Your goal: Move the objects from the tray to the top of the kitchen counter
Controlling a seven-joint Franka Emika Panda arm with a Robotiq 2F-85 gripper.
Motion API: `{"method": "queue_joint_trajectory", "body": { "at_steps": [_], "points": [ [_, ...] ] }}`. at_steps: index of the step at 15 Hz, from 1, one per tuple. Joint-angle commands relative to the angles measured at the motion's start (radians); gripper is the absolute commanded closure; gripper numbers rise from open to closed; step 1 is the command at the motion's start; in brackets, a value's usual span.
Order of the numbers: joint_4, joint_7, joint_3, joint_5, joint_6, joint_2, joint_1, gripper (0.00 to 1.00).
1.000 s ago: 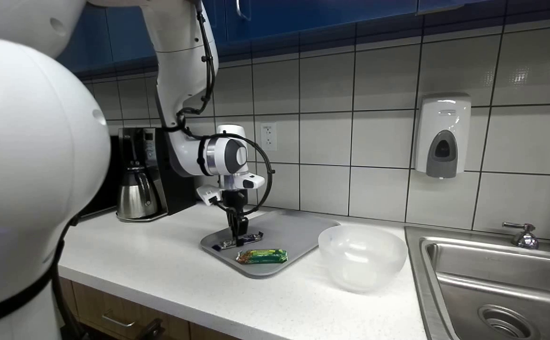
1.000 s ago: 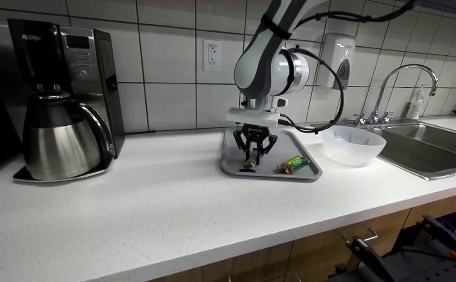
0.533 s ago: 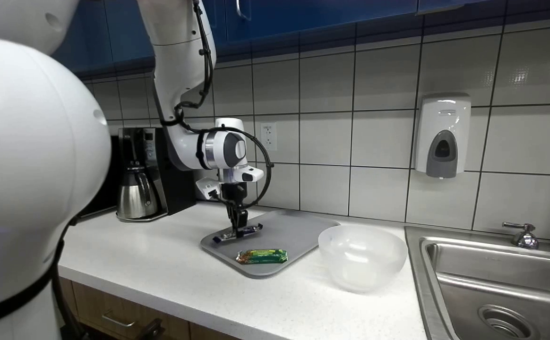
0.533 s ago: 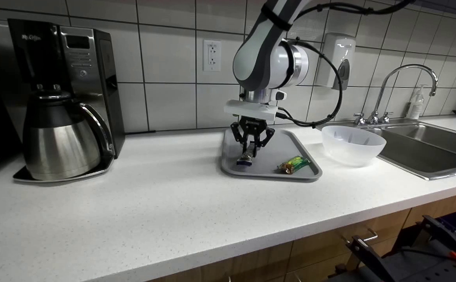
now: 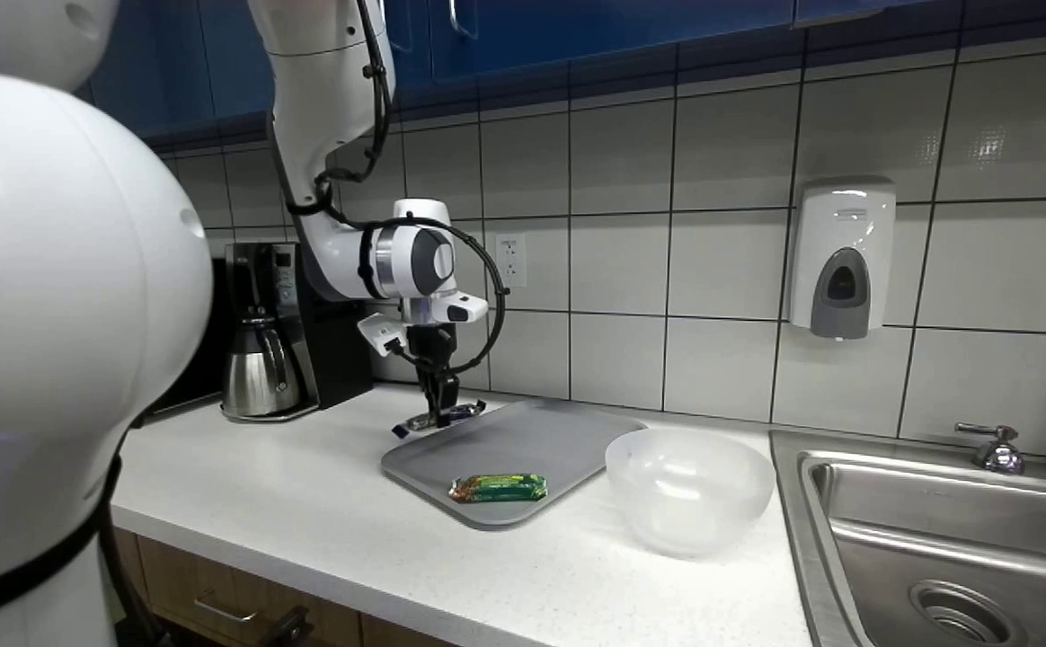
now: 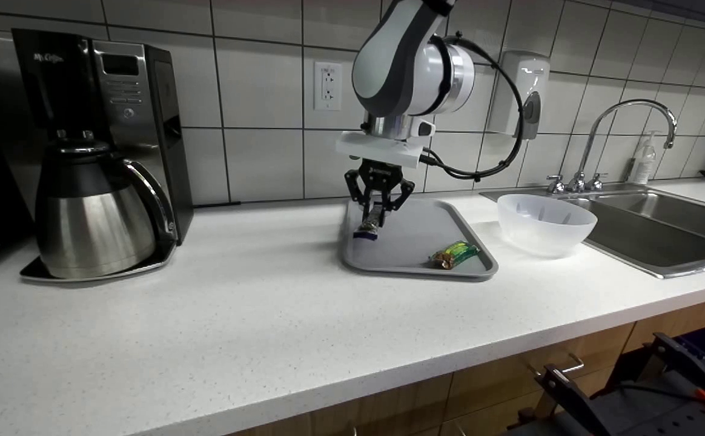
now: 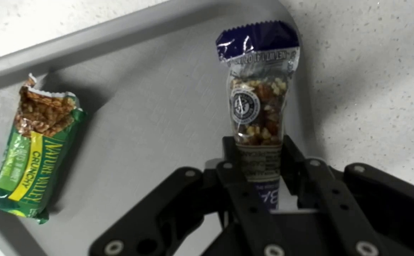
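We see the claw pinching the purple-ended nut bar about its middle, and that bar hangs above the grey tray, by a side rim. The Nature Valley Crunchy bar lies in the tray — nothing grips it. Neither is on the table yet, so we judge the first transfer part done: clearing the rim and letting go remain — then the second bar's whole move.
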Motion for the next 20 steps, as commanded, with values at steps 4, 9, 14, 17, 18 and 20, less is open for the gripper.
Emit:
{"method": "queue_joint_trajectory", "body": {
  "at_steps": [4,9,14,17,18,20],
  "points": [
    [-0.012,-0.093,0.052,0.039,-0.009,-0.028,-0.010,0.92],
    [0.003,-0.116,0.073,0.047,-0.033,-0.044,0.015,0.92],
    [0.031,-0.116,0.102,0.044,-0.048,-0.053,0.051,0.92],
    [0.051,-0.113,0.116,0.041,-0.064,-0.048,0.074,0.92],
    [0.053,-0.112,0.119,0.038,-0.067,-0.048,0.081,0.92],
    [0.062,-0.115,0.124,0.039,-0.082,-0.046,0.089,0.92]
  ]
}}
